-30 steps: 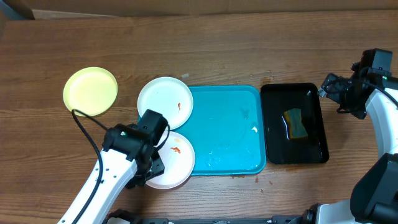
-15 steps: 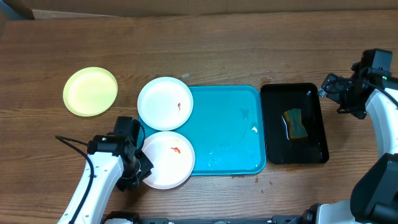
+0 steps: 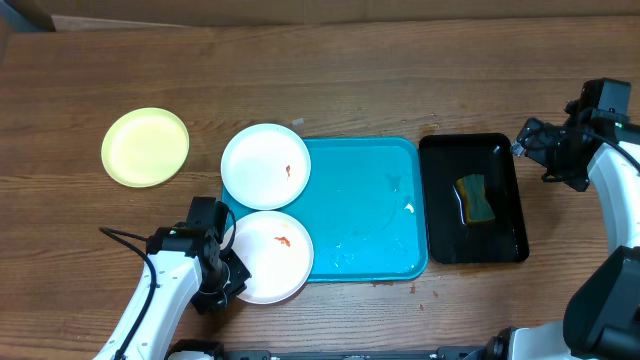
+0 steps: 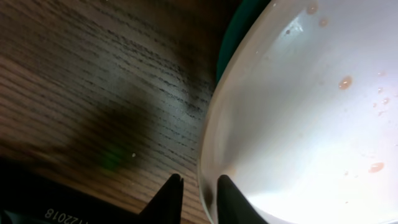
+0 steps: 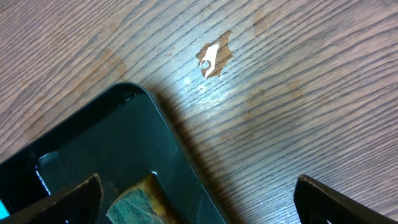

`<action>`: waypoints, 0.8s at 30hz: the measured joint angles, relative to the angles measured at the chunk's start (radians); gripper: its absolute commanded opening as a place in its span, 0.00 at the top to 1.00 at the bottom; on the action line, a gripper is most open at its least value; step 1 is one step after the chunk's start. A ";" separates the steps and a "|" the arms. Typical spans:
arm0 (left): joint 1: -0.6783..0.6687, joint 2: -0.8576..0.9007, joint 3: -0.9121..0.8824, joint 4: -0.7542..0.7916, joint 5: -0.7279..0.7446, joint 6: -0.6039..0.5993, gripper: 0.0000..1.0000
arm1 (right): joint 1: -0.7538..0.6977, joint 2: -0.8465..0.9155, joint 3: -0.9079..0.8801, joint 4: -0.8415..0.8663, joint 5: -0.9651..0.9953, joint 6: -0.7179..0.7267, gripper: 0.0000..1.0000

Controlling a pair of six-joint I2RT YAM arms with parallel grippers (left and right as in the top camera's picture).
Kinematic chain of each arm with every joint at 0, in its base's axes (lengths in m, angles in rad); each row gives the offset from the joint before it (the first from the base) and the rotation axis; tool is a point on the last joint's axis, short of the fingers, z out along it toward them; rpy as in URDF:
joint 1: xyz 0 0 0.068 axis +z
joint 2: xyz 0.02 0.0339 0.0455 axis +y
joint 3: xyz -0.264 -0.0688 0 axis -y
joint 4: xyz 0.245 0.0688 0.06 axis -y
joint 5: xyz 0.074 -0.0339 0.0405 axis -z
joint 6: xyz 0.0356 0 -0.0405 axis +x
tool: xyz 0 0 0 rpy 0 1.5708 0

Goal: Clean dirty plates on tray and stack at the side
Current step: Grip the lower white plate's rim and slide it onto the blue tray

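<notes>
Two white plates overlap the left edge of the turquoise tray [image 3: 365, 215]: the upper one [image 3: 262, 165] and the lower one [image 3: 275, 258], each with a small orange-red smear. The pale yellow-green plate [image 3: 145, 147] lies on the table at the far left. My left gripper [image 3: 228, 277] is at the lower plate's left rim. In the left wrist view its jaws [image 4: 199, 185] are nearly closed with the white plate's rim [image 4: 298, 124] between them. My right gripper [image 3: 528, 140] is open and empty above the black tray's far right corner; the right wrist view shows its jaws [image 5: 199, 205] wide apart.
A narrow black tray [image 3: 505, 200] stands right of the turquoise tray, with a green and yellow sponge [image 3: 476, 198] in it; tray [image 5: 93, 143] and sponge [image 5: 134, 208] also show in the right wrist view. The tray holds water drops. A cardboard edge runs along the back.
My left arm has drawn back from over the lower white plate to its left side, then edged right onto its rim. Plates and right arm have not moved.
</notes>
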 measured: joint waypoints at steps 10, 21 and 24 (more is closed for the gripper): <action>0.000 0.000 0.000 0.019 0.068 0.010 0.96 | 0.000 0.000 0.000 0.001 0.000 0.000 0.00; -0.077 0.000 0.000 0.146 0.179 0.045 0.96 | 0.000 0.000 0.000 0.001 0.000 -0.001 0.00; -0.132 0.000 0.000 0.220 0.201 0.048 0.96 | 0.000 0.000 0.000 0.001 0.000 -0.001 0.00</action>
